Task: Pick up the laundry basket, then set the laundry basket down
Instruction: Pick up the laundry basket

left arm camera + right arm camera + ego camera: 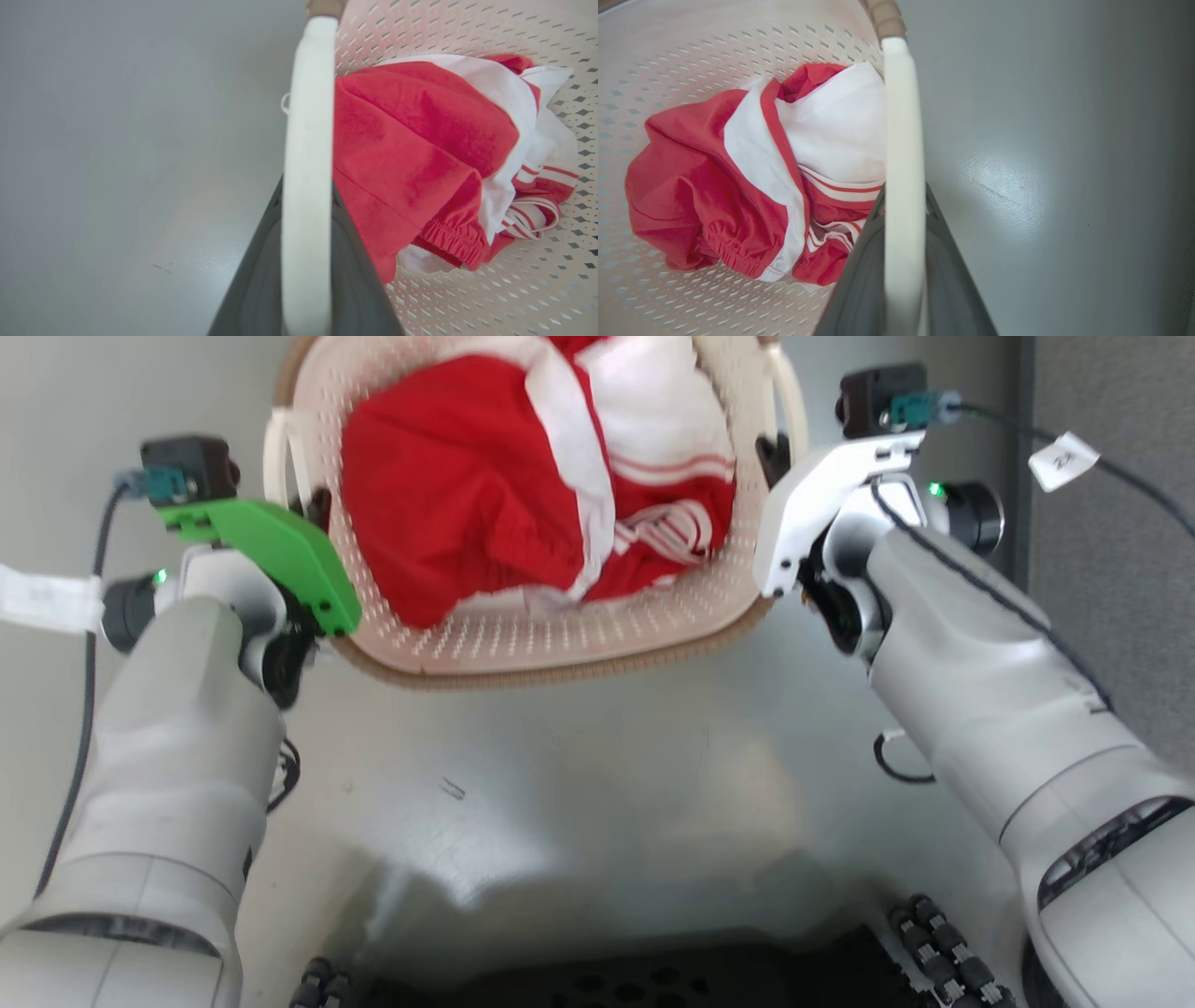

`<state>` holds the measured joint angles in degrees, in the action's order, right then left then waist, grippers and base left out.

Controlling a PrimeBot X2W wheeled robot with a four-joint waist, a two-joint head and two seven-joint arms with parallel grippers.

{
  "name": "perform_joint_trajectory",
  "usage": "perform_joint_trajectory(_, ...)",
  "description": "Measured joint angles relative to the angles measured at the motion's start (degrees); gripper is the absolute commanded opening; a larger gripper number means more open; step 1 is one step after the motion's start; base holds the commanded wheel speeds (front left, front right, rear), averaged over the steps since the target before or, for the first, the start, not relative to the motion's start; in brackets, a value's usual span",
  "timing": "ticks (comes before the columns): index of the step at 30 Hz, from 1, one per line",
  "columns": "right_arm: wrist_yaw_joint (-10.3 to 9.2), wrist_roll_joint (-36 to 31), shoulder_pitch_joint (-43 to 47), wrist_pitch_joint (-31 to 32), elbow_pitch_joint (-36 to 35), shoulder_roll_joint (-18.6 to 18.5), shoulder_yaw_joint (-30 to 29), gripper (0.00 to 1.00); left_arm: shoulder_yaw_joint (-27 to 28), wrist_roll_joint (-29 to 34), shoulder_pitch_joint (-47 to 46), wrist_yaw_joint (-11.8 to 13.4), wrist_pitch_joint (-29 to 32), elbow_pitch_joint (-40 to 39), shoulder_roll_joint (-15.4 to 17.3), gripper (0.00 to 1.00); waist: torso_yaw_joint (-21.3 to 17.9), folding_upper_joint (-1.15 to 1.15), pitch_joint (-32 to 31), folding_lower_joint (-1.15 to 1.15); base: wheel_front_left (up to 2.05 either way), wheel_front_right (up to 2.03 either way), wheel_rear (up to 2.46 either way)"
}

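Note:
The laundry basket (pixel 523 639), cream perforated plastic with a brown rim, fills the top middle of the head view and holds red-and-white clothing (pixel 523 495). My left gripper (pixel 313 509) is shut on its left white handle (pixel 274 453). My right gripper (pixel 773 453) is shut on the right white handle (pixel 792 392). In the left wrist view the handle (pixel 308 140) runs between the dark fingers (pixel 359 270), with the clothing (pixel 411 154) to the right. In the right wrist view the handle (pixel 901 140) is likewise clamped between the fingers (pixel 854 289). Whether the basket touches the floor I cannot tell.
Smooth grey floor (pixel 579 784) lies below the basket. A darker grey strip (pixel 1111 569) runs along the right side. My black base (pixel 616 985) shows at the bottom edge. Cables with white tags (pixel 1064 459) trail from both wrists.

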<state>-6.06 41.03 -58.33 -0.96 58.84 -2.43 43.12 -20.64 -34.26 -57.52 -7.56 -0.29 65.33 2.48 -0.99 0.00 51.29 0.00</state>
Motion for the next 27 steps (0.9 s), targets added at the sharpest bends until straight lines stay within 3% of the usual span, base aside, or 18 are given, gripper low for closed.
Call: perform_joint_trajectory(27, 2.53, 5.0, 9.76, 3.34, 6.1, 1.57, 3.04, 0.0, -0.97, -4.97, 9.38, -0.34, 6.95, 5.6, -1.88, 0.0, -0.37, 0.0, -17.07, 0.0, 0.0, 0.0, 0.0)
